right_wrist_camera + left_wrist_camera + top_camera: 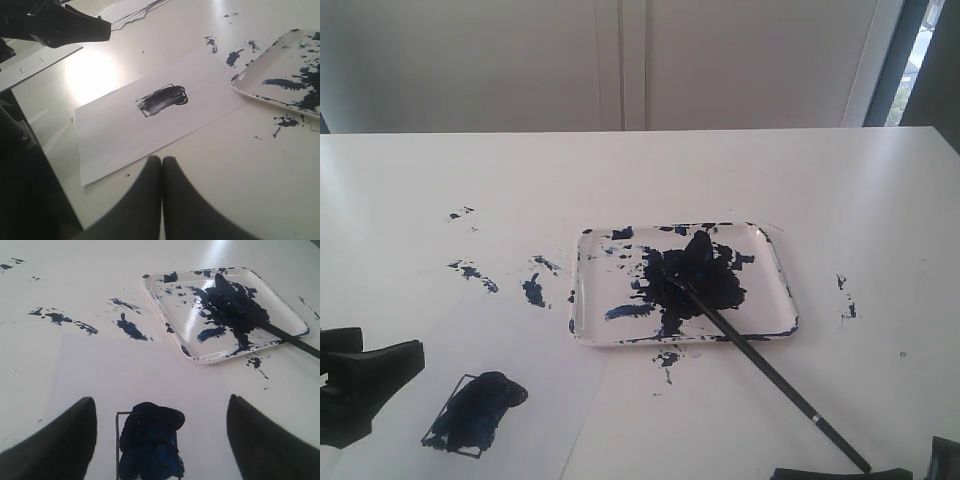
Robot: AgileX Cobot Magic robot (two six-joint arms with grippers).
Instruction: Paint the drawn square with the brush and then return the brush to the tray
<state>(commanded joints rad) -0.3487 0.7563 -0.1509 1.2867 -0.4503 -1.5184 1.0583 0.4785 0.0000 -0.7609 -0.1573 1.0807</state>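
Observation:
The white tray (582,300) sits mid-table with a big dark paint blob in it. The brush (770,375) lies with its tip in the blob and its black handle slanting out over the tray's near right rim onto the table. The drawn square (475,408) on the white paper is smeared inside with dark blue-black paint. My left gripper (160,399) hangs over the square (150,440), open wide and holding nothing. My right gripper (161,160) is shut and empty, low at the near right, apart from the brush handle's end. The tray (165,310) and brush (292,338) show in the left wrist view.
Loose blue paint specks (533,290) dot the table left of the tray, and a few more (845,300) lie to its right. The paper sheet (120,135) lies under the square, beside the tray (260,87). The left arm (60,25) shows dark beyond it.

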